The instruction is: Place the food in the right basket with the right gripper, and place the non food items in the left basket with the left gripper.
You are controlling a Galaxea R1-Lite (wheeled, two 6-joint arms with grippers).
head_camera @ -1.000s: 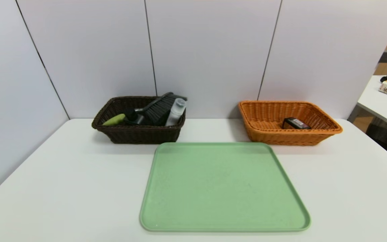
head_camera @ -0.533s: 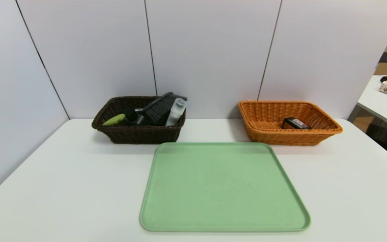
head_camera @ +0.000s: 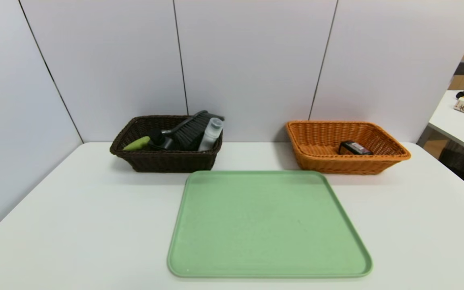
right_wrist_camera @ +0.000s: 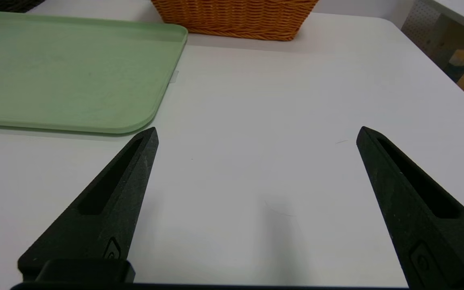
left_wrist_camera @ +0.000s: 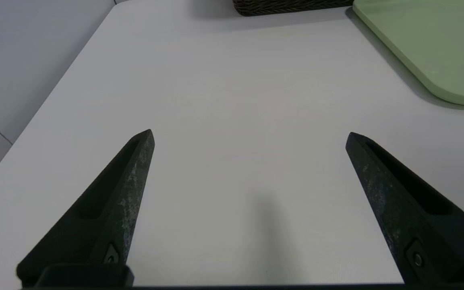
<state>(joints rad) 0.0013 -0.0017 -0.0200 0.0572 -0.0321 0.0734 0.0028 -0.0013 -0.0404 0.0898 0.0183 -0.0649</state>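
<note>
I see a smooth matte white table (head_camera: 75,225) with a flat, pale green plastic tray (head_camera: 268,225) in the middle, rectangular with rounded corners and a low raised lip. Nothing lies on the tray.

Behind it to my left sits the left basket (head_camera: 163,161), a deep rectangular one of dark brown woven wicker. The non-food items are all inside it: the hand brush (head_camera: 187,131) lies tilted, its rounded lime-green handle toward the left wall and its dark grey bristles rising over the rim; the white bottle (head_camera: 211,135) with its clear cap leans against the right wall beside the bristles; of the dark green pump bottle (head_camera: 161,141) I make out only a black pump between handle and bristles.

Behind the tray to my right is the right basket (head_camera: 324,161), shallow, orange wicker, with a flared rim. The food (head_camera: 355,148), a small black rectangular packet with a red and white print, lies on its woven floor toward the right side.

My left hand (left_wrist_camera: 249,135) hovers low over bare table near the tray's corner, its two tapered black fingers (left_wrist_camera: 127,189) spread wide, holding nothing. My right hand (right_wrist_camera: 257,133) hovers likewise on the tray's other side, slotted fingers (right_wrist_camera: 123,189) spread wide and empty, the orange basket well ahead of it.
</note>
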